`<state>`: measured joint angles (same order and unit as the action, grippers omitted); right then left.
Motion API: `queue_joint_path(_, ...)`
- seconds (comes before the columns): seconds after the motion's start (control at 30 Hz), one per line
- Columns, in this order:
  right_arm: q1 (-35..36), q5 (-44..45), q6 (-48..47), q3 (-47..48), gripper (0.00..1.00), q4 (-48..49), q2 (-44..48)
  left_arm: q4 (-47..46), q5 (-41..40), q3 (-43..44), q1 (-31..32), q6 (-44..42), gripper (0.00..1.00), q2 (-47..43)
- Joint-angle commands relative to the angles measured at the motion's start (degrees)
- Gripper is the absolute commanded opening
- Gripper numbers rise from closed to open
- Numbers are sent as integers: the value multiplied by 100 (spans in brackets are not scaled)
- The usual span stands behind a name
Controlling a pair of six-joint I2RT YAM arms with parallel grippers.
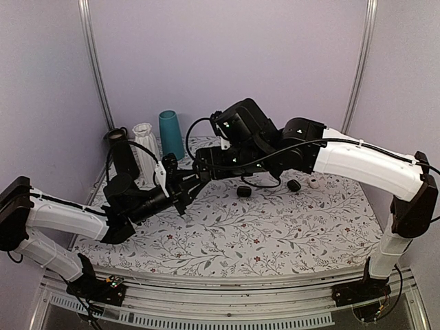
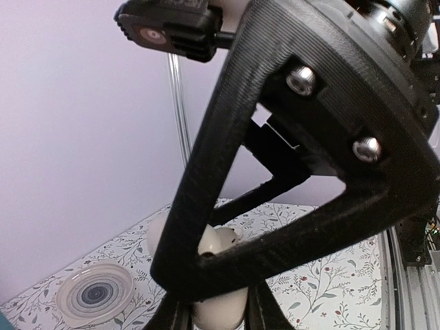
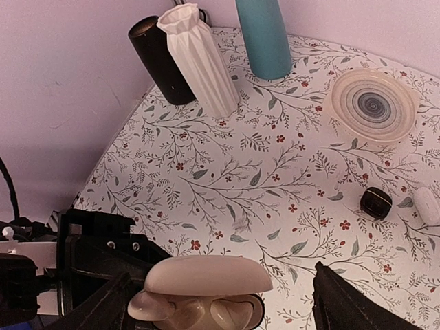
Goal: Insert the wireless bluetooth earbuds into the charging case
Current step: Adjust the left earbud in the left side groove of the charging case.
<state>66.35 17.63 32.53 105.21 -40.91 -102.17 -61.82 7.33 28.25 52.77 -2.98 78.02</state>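
Note:
The cream-white charging case [image 3: 206, 294] is held up above the table with its lid raised, and two hollow seats show inside. My left gripper [image 2: 216, 313] is shut on the case [image 2: 218, 302], one finger on each side. In the top view the left gripper [image 1: 183, 191] meets my right gripper [image 1: 200, 168] at mid-left. My right gripper [image 3: 220, 311] is open, with its fingers wide on either side of the case and not touching it. A small white earbud-like piece [image 3: 427, 205] lies on the table to the right, also in the top view [image 1: 313, 183].
A small black rounded object [image 3: 376, 201] lies next to the white piece, and another [image 1: 243, 192] lies nearer the middle. A ringed shallow dish [image 3: 372, 104] is at the back. Black [image 3: 159, 60], ribbed white [image 3: 203, 58] and teal [image 3: 264, 38] vases stand at the back left. The right gripper's frame [image 2: 289, 172] fills the left wrist view.

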Motion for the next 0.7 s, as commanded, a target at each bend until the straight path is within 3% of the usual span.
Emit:
queue_joint_path(0.0, -30, 37, 107, -189, 88, 45, 248, -176, -56, 113, 59, 9, 0, -75)
queue_joint_path(0.67, -27, 92, 280, -651, 88, 164, 573, -204, -24, 49, 59, 51, 0, -154)
